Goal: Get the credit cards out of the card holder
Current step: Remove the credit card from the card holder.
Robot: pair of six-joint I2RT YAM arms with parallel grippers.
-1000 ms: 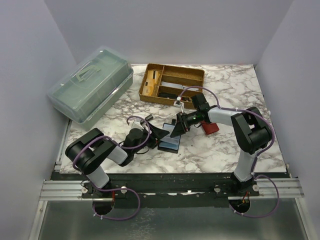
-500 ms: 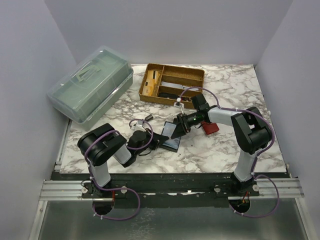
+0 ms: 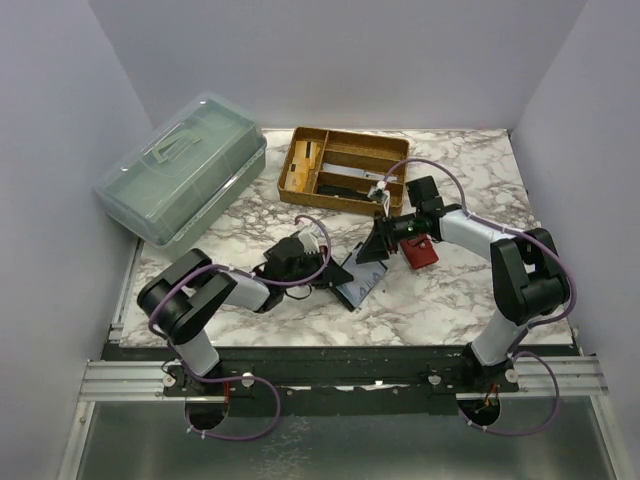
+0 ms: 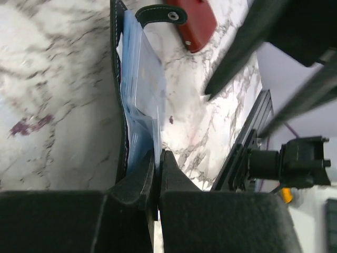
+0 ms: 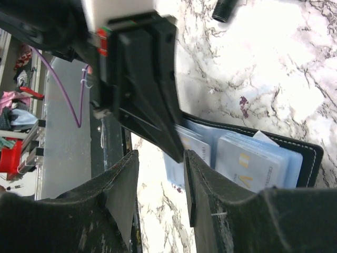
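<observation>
The black card holder (image 3: 356, 284) lies open on the marble, its pale blue credit cards (image 5: 247, 163) showing in their pockets. In the left wrist view the card holder (image 4: 120, 79) is seen edge-on, cards (image 4: 141, 89) in their pockets beside its cover. My left gripper (image 3: 322, 272) is shut on the thin pale blue edge of the plastic sleeves at the holder's near end. Just beyond the holder's far end, my right gripper (image 3: 378, 247) hovers open, nothing between its fingers (image 5: 202, 197). The left fingertip (image 5: 158, 116) lies over the cards in front of it.
A red wallet (image 3: 420, 252) lies just right of the right gripper and shows as the red wallet (image 4: 196, 21) in the left wrist view. A wooden divided tray (image 3: 345, 165) sits behind, a green lidded plastic box (image 3: 185, 170) at the back left. A small black cylinder (image 5: 225, 9) lies nearby.
The left gripper closed on the plastic sleeves' edge and shifted right, turning the card holder with it. The right gripper drew back to the right, away from the holder.
</observation>
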